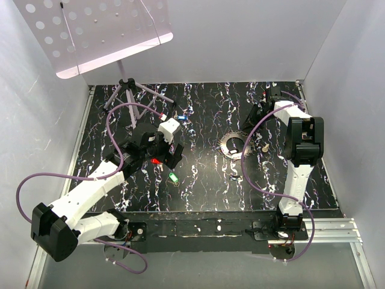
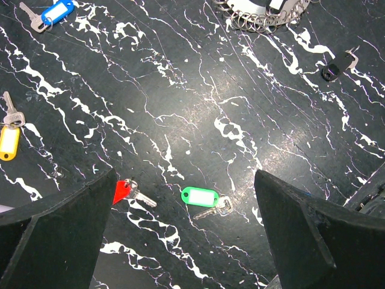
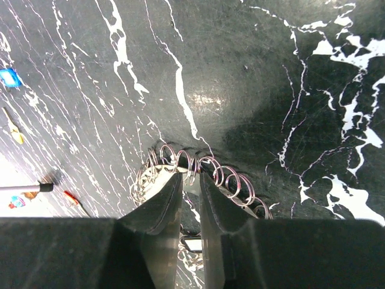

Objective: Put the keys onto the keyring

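Observation:
The keyring (image 1: 233, 144) lies flat on the black marbled mat, a silvery disc edged with small wire loops (image 3: 180, 158). My right gripper (image 3: 190, 176) stands over it, jaws nearly together with the ring's rim not yet pinched between them. My left gripper (image 2: 184, 180) hovers wide open above the mat with nothing between its fingers. The green key (image 2: 200, 196) lies just below the middle of its gap. The red key (image 2: 123, 191) is half hidden by the left finger. The blue key (image 2: 54, 13) and the yellow key (image 2: 8, 141) lie farther off. From above, red (image 1: 157, 161), green (image 1: 173, 177) and blue (image 1: 182, 117) show around the left gripper (image 1: 163, 156).
A small brass knob (image 1: 264, 146) sits right of the keyring. A tripod (image 1: 132, 96) with a perforated white panel (image 1: 96, 36) stands at the back left. White walls close in the mat on three sides. Purple cables loop over both arms.

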You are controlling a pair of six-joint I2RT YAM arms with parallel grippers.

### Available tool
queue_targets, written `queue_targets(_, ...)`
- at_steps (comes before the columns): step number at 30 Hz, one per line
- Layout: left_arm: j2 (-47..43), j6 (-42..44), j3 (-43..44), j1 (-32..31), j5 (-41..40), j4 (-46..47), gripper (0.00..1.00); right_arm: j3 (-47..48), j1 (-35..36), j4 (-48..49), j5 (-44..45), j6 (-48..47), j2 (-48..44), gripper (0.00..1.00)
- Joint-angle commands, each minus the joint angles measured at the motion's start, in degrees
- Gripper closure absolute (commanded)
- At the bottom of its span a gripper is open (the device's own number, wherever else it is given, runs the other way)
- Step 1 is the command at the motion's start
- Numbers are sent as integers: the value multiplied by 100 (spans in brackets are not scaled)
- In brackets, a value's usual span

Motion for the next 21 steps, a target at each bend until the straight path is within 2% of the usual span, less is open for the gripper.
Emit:
queue_targets(1,-34,59,41,27,56,-21,0,85,64,83,-36,91,-106,76)
queue_targets(21,-34,58,50,35,56,-21,1,58,99,-31,290,196,-97,77)
